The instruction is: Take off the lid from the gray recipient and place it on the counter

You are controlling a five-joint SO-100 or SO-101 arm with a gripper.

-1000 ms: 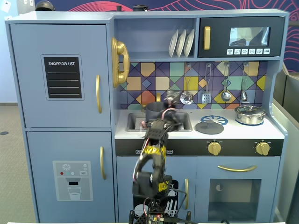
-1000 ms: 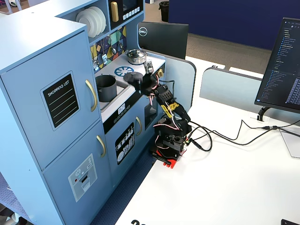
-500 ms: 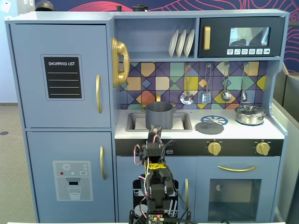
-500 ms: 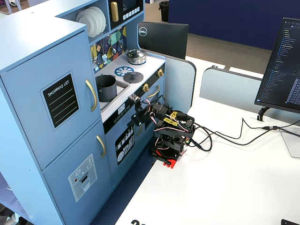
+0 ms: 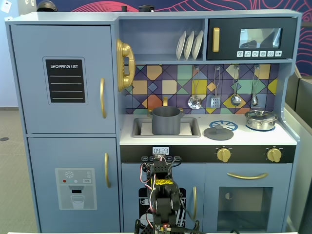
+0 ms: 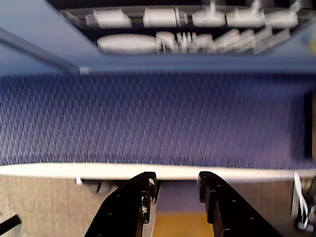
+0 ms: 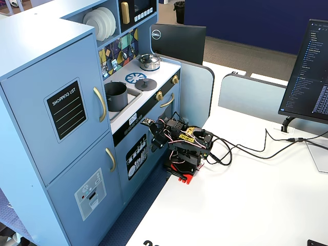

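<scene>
The gray recipient [image 5: 166, 120] stands uncovered in the recessed sink; it also shows in the other fixed view [image 7: 116, 96]. The dark gray lid [image 5: 218, 132] lies flat on the counter [image 5: 243, 137] beside the blue burner print, to the right of the sink; it also shows in the other fixed view [image 7: 145, 83]. My arm is folded low in front of the toy kitchen, well below the counter. My gripper [image 6: 177, 180] is open and empty, its jaws a small gap apart; it also shows in both fixed views [image 5: 160, 165] [image 7: 152, 134].
A shiny silver pot [image 5: 261, 119] with its own lid stands at the counter's right end. Utensils [image 5: 214, 92] hang on the back wall above. The white desk [image 7: 246, 195] holds cables [image 7: 256, 148], and a monitor [image 7: 307, 66] stands at its right.
</scene>
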